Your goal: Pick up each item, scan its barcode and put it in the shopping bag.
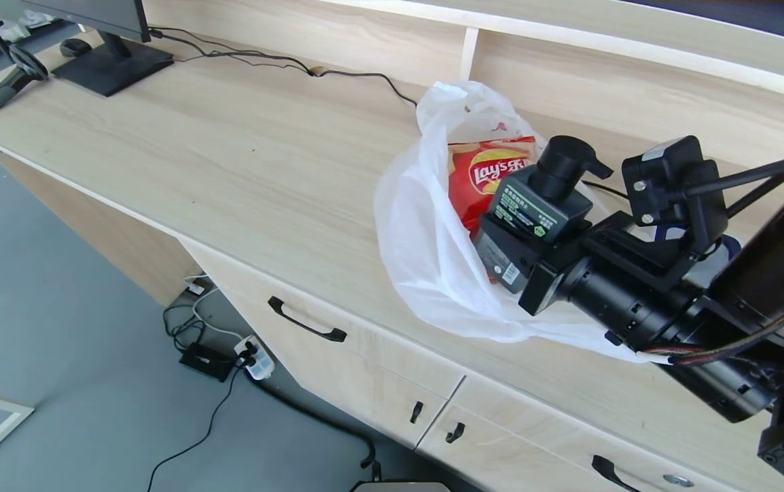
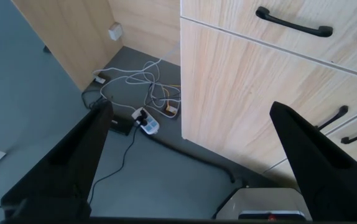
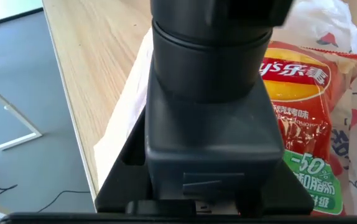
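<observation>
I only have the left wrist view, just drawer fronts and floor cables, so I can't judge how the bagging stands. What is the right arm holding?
Observer: The right jaws are shut on a black pump bottle.
Operator: Where is it relative to the bag?
Observer: It is at the open mouth of the white shopping bag, which lies on the wooden counter.
Operator: Is anything in the bag already?
Observer: Yes, a red chip bag lies inside it, behind the bottle.
</observation>
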Tool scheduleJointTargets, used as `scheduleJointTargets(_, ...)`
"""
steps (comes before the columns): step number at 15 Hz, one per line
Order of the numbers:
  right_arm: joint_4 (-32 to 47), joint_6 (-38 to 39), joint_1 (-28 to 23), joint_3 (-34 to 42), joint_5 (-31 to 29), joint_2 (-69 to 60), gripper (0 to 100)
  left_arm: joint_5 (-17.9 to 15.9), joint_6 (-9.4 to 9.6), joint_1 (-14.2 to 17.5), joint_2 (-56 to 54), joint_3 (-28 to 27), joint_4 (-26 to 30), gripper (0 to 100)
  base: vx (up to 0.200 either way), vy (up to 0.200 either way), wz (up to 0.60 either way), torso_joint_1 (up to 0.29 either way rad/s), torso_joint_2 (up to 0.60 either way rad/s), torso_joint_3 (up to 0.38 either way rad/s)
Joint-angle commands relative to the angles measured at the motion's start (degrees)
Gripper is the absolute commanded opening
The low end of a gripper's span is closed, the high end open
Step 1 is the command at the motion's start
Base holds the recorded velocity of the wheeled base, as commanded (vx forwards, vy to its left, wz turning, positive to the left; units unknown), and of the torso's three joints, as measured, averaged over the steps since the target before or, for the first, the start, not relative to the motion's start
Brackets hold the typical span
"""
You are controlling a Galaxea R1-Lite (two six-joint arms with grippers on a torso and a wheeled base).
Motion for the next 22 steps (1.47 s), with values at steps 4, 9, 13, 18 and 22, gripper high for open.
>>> scheduleJointTargets(4,-0.1,-1.8,-2.3,-1.0,0.2,1.2,0,0.0,-0.01,0.0,0.0,0.0,0.0,100,0.000,0.000,0.00,0.000,0.00,0.000)
scheduleJointTargets(9,-0.5,-2.2,-2.4,0.1,0.1,3.0,0,0.0,0.08,0.1,0.0,0.0,0.0,100,0.000,0.000,0.00,0.000,0.00,0.000)
scheduleJointTargets(13,-0.5,-2.2,-2.7,0.2,0.1,3.2,100,0.0,0.08,0.0,0.0,0.0,0.0,100,0.000,0.000,0.00,0.000,0.00,0.000)
scheduleJointTargets(18,-0.6,-2.2,-2.7,0.4,0.1,3.0,100,0.0,0.17,0.0,0.0,0.0,0.0,100,0.000,0.000,0.00,0.000,0.00,0.000)
scheduleJointTargets(22,-0.8,-1.3,-2.9,1.5,0.1,-0.4,100,0.0,0.08,0.1,0.0,0.0,0.0,100,0.000,0.000,0.00,0.000,0.00,0.000)
